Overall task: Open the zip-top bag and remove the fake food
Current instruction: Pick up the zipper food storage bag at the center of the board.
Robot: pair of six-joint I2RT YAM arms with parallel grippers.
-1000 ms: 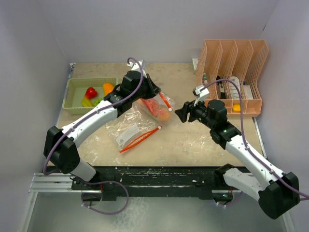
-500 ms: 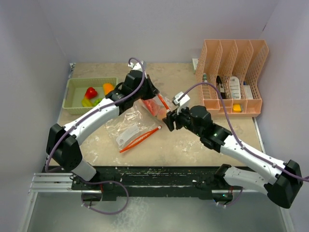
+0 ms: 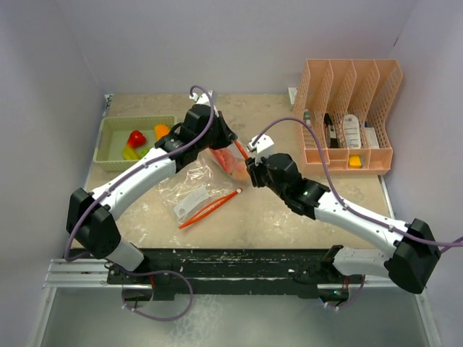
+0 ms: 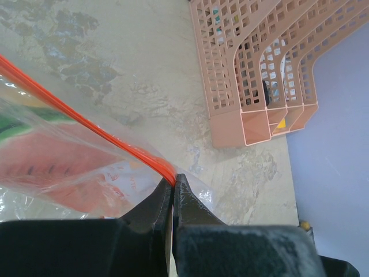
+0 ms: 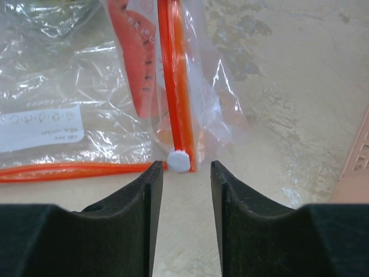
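Bag [image 4: 69, 173] of crinkly clear film: left tool [image 4: 173, 180] pinches its orange strip [image 4: 86, 124], right tool [image 5: 185, 167] spread at its round white slider [image 5: 179, 160].

The zip-top bag [image 5: 115, 86] is thin clear plastic film, crinkled and glossy; its zip strip [image 5: 176, 86] is smooth orange plastic, tipped with a matt white button [image 5: 179, 160]; the fake food [image 3: 136, 137] is glossy plastic; the tray [image 3: 108, 155] is dull green plastic; the bench [image 5: 288, 86] is mottled beige, matt, stone-like; the rack [image 4: 253, 63] is perforated peach plastic; the right end effector [image 5: 185, 165] has matt black fingers.
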